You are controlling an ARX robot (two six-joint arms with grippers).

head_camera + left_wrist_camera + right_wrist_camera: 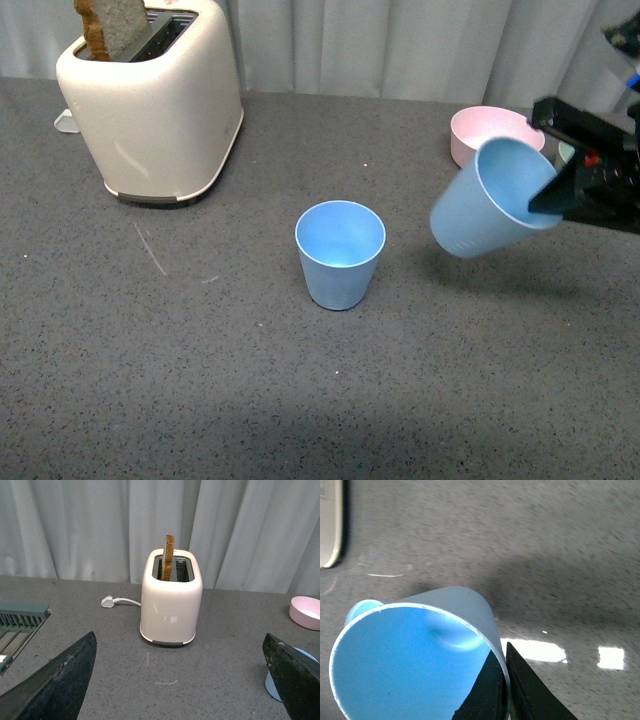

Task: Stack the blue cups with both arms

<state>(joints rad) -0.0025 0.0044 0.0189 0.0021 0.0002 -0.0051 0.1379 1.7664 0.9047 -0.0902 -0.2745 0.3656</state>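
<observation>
One blue cup (340, 254) stands upright, mouth up, in the middle of the grey table. My right gripper (553, 193) is shut on the rim of the second blue cup (490, 202) and holds it tilted above the table, to the right of the standing cup. In the right wrist view the held cup (415, 655) fills the lower left of the frame, its rim pinched at my gripper (503, 677), and the standing cup (360, 611) peeks out behind it. My left gripper (185, 680) is open and empty; the standing cup (274, 685) shows partly behind one finger.
A cream toaster (150, 105) with toast in it stands at the back left, its plug (107, 601) lying beside it. A pink bowl (478, 130) sits at the back right behind the held cup. A green rack (20, 622) shows in the left wrist view.
</observation>
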